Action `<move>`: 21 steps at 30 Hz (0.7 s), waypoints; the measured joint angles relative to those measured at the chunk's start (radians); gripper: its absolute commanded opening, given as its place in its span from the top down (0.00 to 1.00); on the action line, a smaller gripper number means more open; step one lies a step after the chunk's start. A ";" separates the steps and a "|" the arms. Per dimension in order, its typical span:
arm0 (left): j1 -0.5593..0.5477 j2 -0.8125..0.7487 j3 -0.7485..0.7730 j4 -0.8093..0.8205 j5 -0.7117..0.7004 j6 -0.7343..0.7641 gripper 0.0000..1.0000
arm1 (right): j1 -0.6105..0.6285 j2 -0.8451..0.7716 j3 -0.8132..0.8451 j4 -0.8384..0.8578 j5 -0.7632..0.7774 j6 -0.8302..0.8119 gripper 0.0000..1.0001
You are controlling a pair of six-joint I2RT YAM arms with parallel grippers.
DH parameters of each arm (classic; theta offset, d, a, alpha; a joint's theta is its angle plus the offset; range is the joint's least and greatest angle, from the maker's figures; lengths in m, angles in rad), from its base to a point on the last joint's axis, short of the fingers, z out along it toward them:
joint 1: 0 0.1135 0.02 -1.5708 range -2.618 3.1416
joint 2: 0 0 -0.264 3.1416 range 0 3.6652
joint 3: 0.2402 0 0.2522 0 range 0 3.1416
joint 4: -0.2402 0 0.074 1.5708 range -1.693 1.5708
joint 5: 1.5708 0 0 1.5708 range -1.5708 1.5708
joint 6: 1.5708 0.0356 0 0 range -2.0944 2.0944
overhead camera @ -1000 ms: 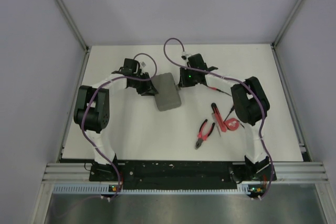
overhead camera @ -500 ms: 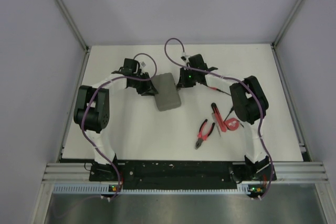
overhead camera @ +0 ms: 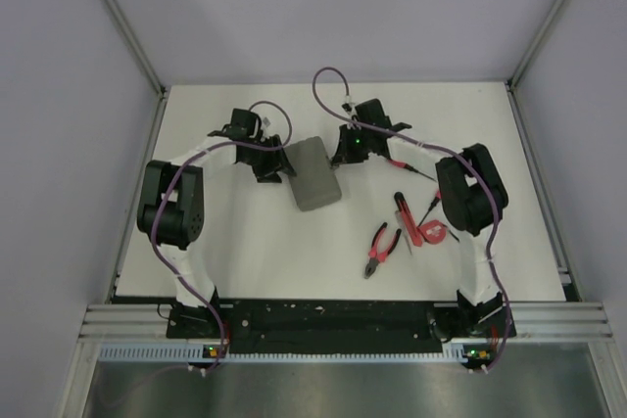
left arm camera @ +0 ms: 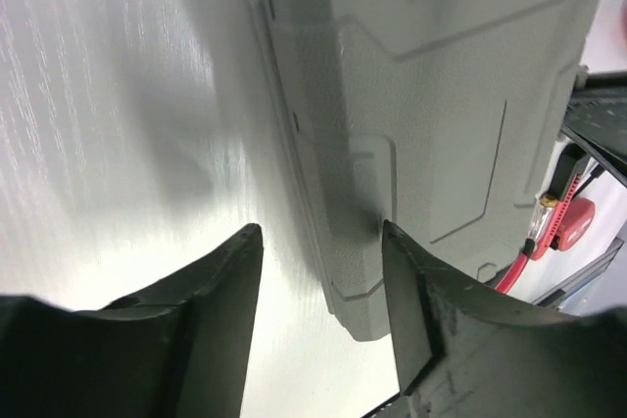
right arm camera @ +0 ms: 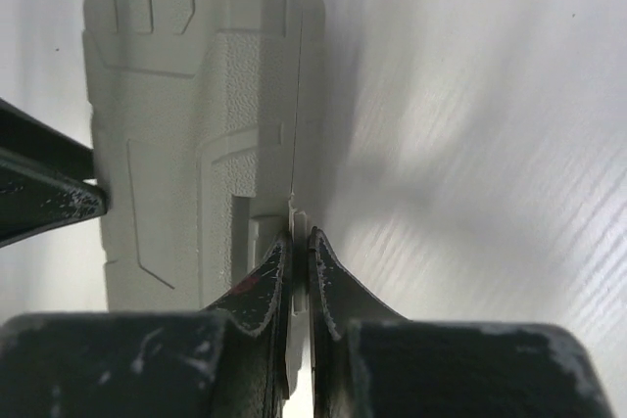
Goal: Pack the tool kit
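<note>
The grey tool kit case (overhead camera: pixel 313 174) lies shut on the white table, between my two grippers. My left gripper (overhead camera: pixel 281 169) is at its left edge. In the left wrist view the left gripper (left arm camera: pixel 321 247) is open, one fingertip (left arm camera: pixel 416 291) over the case (left arm camera: pixel 431 95) and the other over bare table. My right gripper (overhead camera: pixel 341 157) is at the case's right edge. In the right wrist view the right gripper (right arm camera: pixel 299 242) is shut on a thin latch tab (right arm camera: pixel 299 217) of the case (right arm camera: pixel 186 115). Red-and-black pliers (overhead camera: pixel 380 248), a red tape measure (overhead camera: pixel 429 234) and a knife (overhead camera: pixel 402 209) lie loose to the right.
A red-handled screwdriver (overhead camera: pixel 407 167) lies near the right arm's elbow (overhead camera: pixel 468 193). Grey walls with metal rails enclose the table (overhead camera: pixel 245 242) on three sides. The arm bases stand along the near edge.
The left gripper has opened at the case's left edge. The right gripper has closed onto the latch tab at the right edge. The case has barely moved.
</note>
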 measured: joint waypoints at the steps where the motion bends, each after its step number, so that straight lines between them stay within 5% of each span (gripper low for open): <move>1: -0.001 -0.003 0.005 -0.011 -0.005 -0.001 0.40 | 0.000 -0.015 -0.001 -0.017 0.004 0.004 1.00; 9: -0.002 -0.055 0.074 -0.005 0.034 -0.054 0.39 | 0.001 -0.140 -0.001 -0.105 0.086 0.005 1.00; 21: -0.094 -0.072 0.052 0.243 0.138 -0.189 0.30 | 0.062 -0.175 0.000 -0.206 0.271 -0.055 1.00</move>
